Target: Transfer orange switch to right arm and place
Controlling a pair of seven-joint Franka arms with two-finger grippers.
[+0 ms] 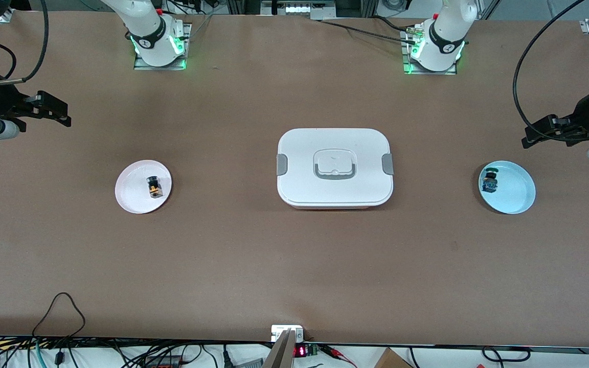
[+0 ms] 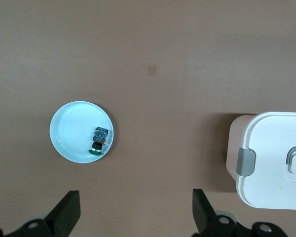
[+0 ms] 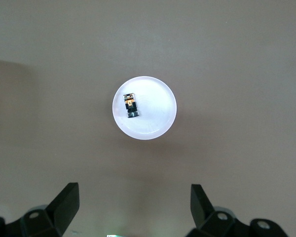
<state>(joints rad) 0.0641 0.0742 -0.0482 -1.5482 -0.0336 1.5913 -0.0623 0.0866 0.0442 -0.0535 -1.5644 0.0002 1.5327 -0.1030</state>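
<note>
Right gripper: fingers spread, up in the air over bare table.
Below it: pink plate with the orange switch, open from above.
Left gripper: spread, over bare table beside the blue plate.
Between the grippers: white lidded box, the only tall obstacle.

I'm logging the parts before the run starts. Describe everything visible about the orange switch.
The orange switch is a tiny dark-bodied part with orange marks and a pale metallic-looking end. It lies on its side in the white plate, off the plate's middle, toward the centre of the table. Only the plate touches it. The right end effector hangs open above it, holding nothing; the left end effector is open too, over the other end of the table.
</note>
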